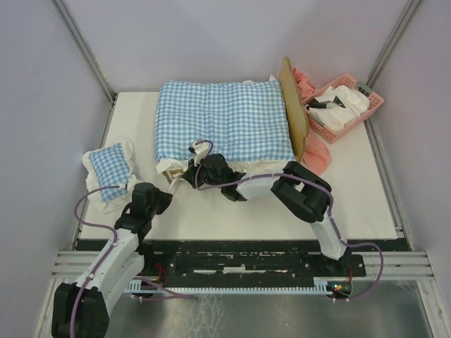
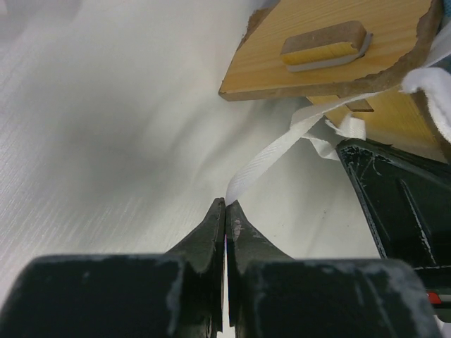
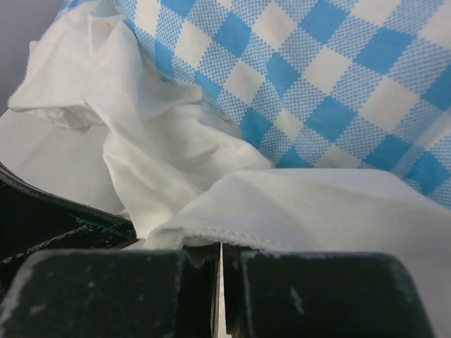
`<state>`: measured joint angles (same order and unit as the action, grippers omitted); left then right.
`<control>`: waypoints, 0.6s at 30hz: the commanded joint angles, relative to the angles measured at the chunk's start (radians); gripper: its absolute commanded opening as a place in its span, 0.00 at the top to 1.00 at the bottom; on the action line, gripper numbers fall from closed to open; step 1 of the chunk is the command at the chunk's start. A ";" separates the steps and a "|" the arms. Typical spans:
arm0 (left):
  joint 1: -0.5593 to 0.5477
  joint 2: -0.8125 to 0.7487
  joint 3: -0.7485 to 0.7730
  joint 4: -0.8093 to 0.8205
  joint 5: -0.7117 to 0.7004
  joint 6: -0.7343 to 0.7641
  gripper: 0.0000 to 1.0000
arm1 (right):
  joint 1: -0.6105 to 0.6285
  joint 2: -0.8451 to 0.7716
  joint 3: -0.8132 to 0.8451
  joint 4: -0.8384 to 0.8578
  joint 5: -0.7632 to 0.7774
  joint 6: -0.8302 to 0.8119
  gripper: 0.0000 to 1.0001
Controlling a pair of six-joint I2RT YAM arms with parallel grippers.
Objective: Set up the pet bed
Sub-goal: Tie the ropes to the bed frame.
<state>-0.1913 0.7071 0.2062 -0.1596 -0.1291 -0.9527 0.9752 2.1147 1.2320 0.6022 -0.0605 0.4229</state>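
The pet bed is a light-wood frame whose headboard [image 1: 292, 113] stands at the right; its wooden corner shows in the left wrist view [image 2: 331, 49]. The blue-and-white checked cushion [image 1: 222, 120] lies on it and hides the base. My left gripper [image 1: 171, 184] is at the bed's near left corner, and its fingers [image 2: 225, 202] are shut on a white ribbon [image 2: 271, 155] that runs up to the frame. My right gripper [image 1: 202, 163] is beside it against the cushion's edge. Its jaws [image 3: 220, 245] are shut, with the tips hidden under the white frill [image 3: 169, 148]. I cannot tell whether they pinch anything.
A small checked pillow [image 1: 110, 167] lies at the left of the white table [image 1: 282, 211]. A pink plastic basket [image 1: 345, 105] with white and dark items stands at the back right. Pink cloth [image 1: 317, 156] lies beside the headboard. Grey walls close in the sides.
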 commanded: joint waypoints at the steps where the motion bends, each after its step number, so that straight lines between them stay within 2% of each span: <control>1: 0.005 0.005 -0.010 0.032 -0.024 -0.032 0.97 | 0.021 0.029 0.090 -0.011 0.065 0.001 0.98; 7: 0.004 0.012 -0.020 0.047 -0.028 -0.031 0.97 | 0.025 0.052 0.146 -0.056 0.073 -0.042 0.98; 12: 0.005 0.012 -0.022 0.054 -0.042 -0.034 0.97 | 0.051 0.013 0.092 -0.013 0.114 0.003 0.98; 18: 0.005 0.000 0.015 -0.008 -0.095 -0.049 0.81 | 0.080 0.001 0.046 -0.030 0.205 0.097 0.98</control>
<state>-0.1909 0.7200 0.1894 -0.1364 -0.1577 -0.9619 1.0332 2.1571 1.2949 0.5449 0.0704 0.4541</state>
